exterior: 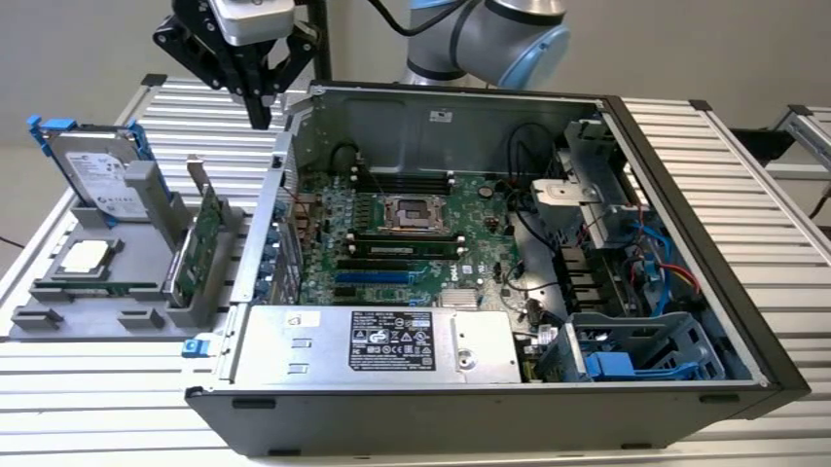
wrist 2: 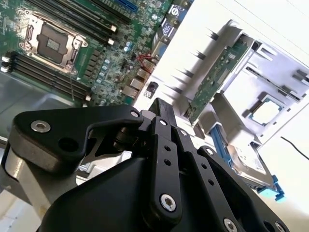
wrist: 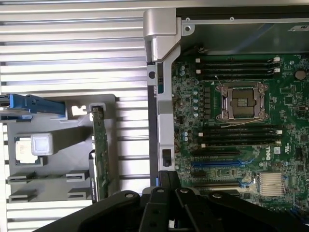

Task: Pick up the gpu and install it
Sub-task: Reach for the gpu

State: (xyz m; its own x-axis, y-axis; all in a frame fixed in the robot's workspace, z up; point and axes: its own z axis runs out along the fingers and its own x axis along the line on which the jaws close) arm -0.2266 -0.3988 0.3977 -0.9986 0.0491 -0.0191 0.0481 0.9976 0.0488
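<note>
Ribbed aluminium table (exterior: 104, 389) bearing an open steel computer case (exterior: 454, 428), green motherboard (exterior: 389, 243) facing up. At the exterior view's left, a grey plastic holder (exterior: 91, 313) props parts upright, likely for easy grasping: 1 blue-framed hard drive (exterior: 97, 170) and the gpu (exterior: 208, 243), a thin flat green card on edge, silver bracket at its far end. My black gripper (exterior: 260, 112) hovers by the case's far left corner, fingers pinched together, empty, well apart from the gpu.

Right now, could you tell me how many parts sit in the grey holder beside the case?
4: hard drive standing at the far end, processor lying flat, memory stick just nearer than it, gpu on edge along the side facing the case. Others could be hidden.
</note>
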